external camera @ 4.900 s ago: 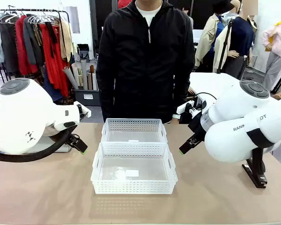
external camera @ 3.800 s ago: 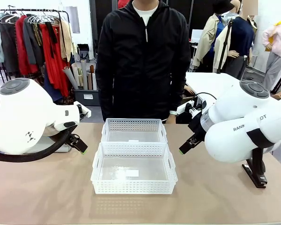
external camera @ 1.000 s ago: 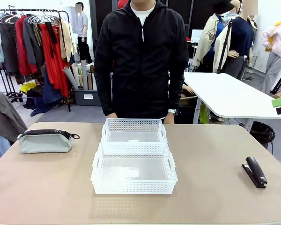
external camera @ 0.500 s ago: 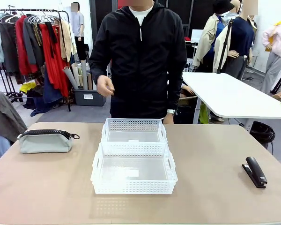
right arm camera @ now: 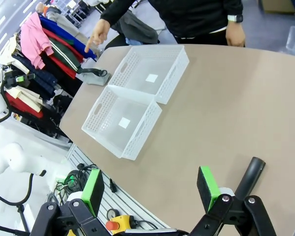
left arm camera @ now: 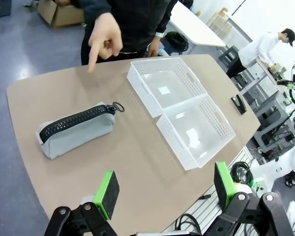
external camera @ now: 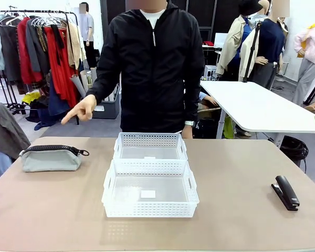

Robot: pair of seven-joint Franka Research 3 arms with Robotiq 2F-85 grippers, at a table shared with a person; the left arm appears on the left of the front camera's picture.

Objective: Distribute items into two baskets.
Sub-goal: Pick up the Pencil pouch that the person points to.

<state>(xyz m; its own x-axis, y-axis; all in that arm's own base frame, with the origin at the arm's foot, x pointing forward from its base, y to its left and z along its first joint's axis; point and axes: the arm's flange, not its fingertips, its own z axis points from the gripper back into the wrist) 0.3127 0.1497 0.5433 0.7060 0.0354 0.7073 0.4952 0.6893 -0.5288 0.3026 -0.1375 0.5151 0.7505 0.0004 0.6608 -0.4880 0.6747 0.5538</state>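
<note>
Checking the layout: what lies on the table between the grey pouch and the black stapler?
Front view: the far basket and the near basket stand between the pouch and the stapler.

Bright, even light; soft shadows on the table [external camera: 241,173]; wrist-view edges warped.

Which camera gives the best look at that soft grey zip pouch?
The left wrist view: the soft grey fabric pouch lies large and unobstructed, seen from above, with its black zipper and ring pull clear. The front view shows it side-on and smaller. The right wrist view shows it small and far off.
</note>
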